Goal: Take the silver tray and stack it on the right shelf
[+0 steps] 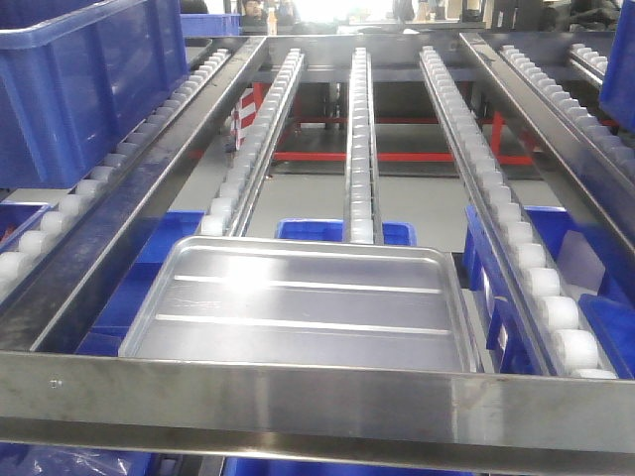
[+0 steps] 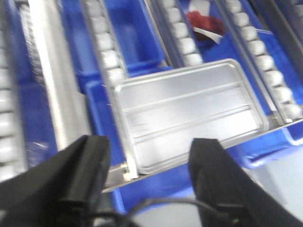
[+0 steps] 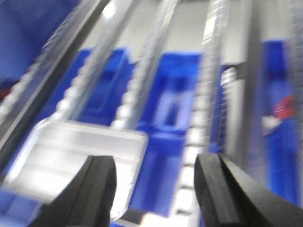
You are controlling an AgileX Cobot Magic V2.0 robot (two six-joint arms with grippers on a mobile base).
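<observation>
The silver tray point(image 1: 303, 309) lies flat on the roller shelf point(image 1: 362, 129), its near rim against the shiny front bar point(image 1: 317, 402). Two long ridges cross its base. It also shows in the left wrist view point(image 2: 184, 116) and, blurred, in the right wrist view point(image 3: 75, 156). My left gripper point(image 2: 149, 156) is open and empty, in front of the tray's near edge, apart from it. My right gripper point(image 3: 156, 175) is open and empty, near the tray's right corner. Neither gripper shows in the front view.
A large blue crate point(image 1: 79, 89) stands on the left lane beyond a steel rail point(image 1: 149, 198). Blue bins point(image 1: 342, 230) sit on the level below the rollers. Another blue crate edge point(image 1: 620, 69) is at the far right.
</observation>
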